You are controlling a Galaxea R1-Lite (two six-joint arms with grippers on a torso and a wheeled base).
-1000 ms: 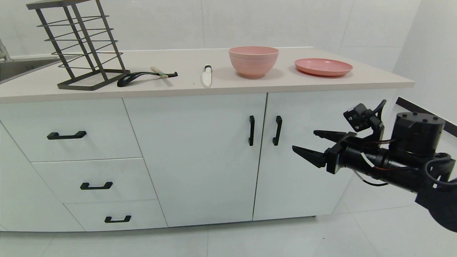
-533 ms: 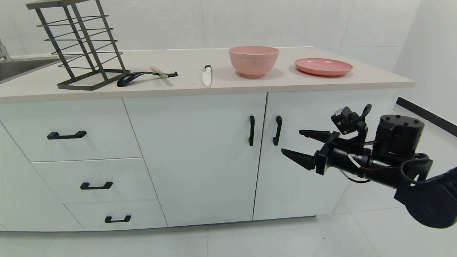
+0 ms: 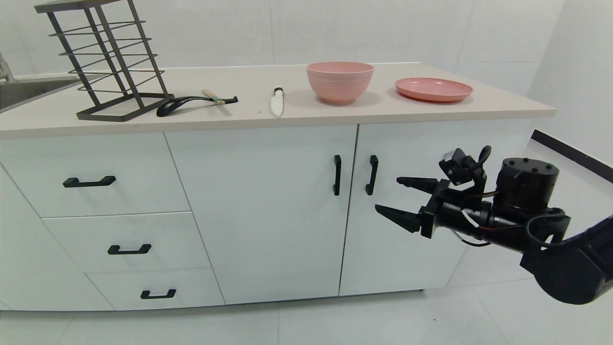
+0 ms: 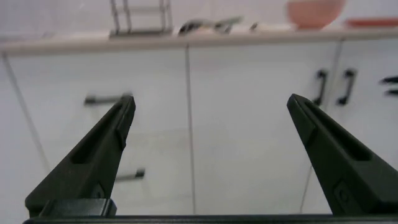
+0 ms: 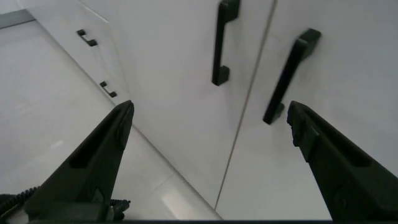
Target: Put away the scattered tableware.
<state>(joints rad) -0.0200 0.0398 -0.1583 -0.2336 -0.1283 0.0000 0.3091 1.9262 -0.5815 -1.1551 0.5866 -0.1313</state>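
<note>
Scanning the counter from left to right and finding all the tableware lying on top of it. Spotting one black spoon lying just beside the foot of the one wire rack. Noting one pale wooden utensil crossing the spoon's handle, too small to tell further. Then finding one white knife lying apart near the front edge, one pink bowl standing upright, and one pink plate lying flat toward the right end.

Placing the right gripper well below all of these, hanging in front of the right cabinet door, under the gap between bowl and plate. Seeing its two fingers spread wide and gripping nothing, with the tips pointing toward the right door handle but not touching it.

Taking from the left wrist view the left gripper, likewise spread wide and holding nothing. Seeing it facing the cabinet front from farther back, with rack, spoon, bowl and a sliver of plate lining the counter well above its fingers. Taking from the right wrist view a close look at both door handles between the parted fingers, with floor tiles showing below.

Counting two upright door handles, the left door handle sitting just beside the right one. Counting three drawer handles stacked one above another at the left, two of them appearing far off in the right wrist view.
</note>
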